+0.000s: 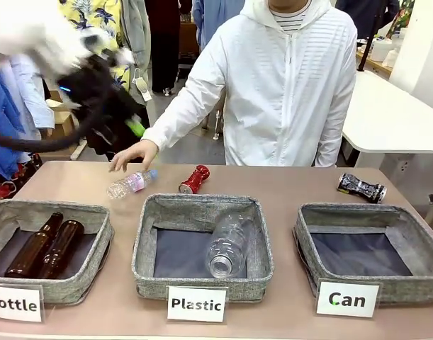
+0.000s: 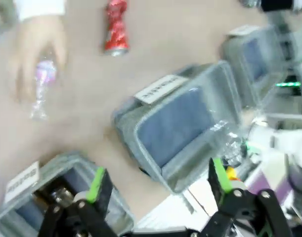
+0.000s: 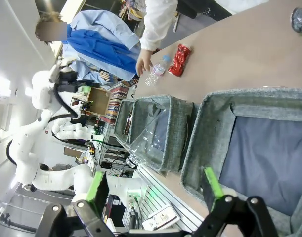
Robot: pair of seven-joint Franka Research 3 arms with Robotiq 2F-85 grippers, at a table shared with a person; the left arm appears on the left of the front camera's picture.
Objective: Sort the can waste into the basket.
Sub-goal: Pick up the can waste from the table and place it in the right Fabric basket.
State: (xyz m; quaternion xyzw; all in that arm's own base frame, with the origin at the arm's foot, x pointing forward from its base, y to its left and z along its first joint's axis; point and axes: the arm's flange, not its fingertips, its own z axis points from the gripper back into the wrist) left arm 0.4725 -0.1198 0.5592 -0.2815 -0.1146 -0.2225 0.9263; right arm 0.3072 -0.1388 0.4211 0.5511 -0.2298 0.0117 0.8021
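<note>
Since the left gripper (image 2: 158, 175) and the right gripper (image 3: 154, 181) both hang wide open and empty, neither can is sorted yet. Shiny red crushed drink can (image 1: 194, 178) lies on the table (image 1: 273, 185) near the person's hand (image 1: 135, 154), which is right by a small clear plastic bottle (image 1: 131, 183), so a reach there might bump fingers or snag the bottle instead. Black-and-silver crushed can (image 1: 361, 187) sits just behind the grey felt basket (image 1: 358, 210). White signs (image 1: 347, 299) read "Bottle", "Plastic", "Can".
</note>
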